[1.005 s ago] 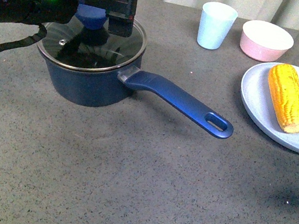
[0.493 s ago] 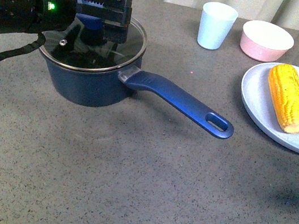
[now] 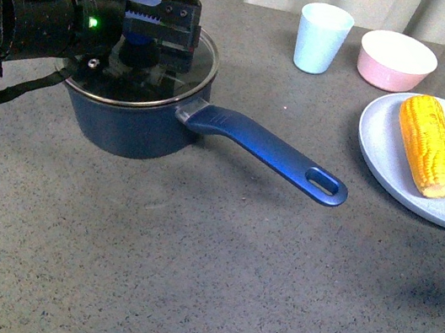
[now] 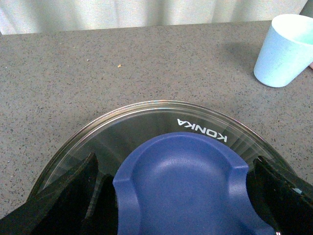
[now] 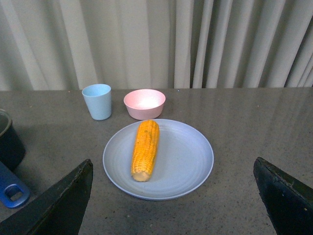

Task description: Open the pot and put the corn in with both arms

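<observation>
The navy-blue pot [image 3: 139, 131] stands at the left of the table with its glass lid [image 3: 190, 65] on and its long handle [image 3: 272, 151] pointing right. My left gripper [image 3: 147, 27] is open, its jaws on either side of the lid's blue knob [image 4: 182, 181]. In the left wrist view the gripper [image 4: 178, 196] has the knob between its fingers [image 4: 73, 196], with small gaps on both sides. The corn [image 3: 428, 143] lies on a light blue plate [image 3: 380, 146] at the right. My right gripper [image 5: 173, 205] is open, above the table in front of the corn [image 5: 145, 149] and plate [image 5: 190, 156].
A light blue cup [image 3: 322, 37] and a pink bowl [image 3: 396, 61] stand at the back, behind the plate. They also show in the right wrist view, the cup [image 5: 97, 101] and bowl [image 5: 144, 103]. The cup [image 4: 286, 49] is beyond the lid in the left wrist view. Curtains hang behind the table.
My left gripper has come down and shifted slightly over the lid, so its jaws now straddle the knob. The pot, corn and plate have not moved.
</observation>
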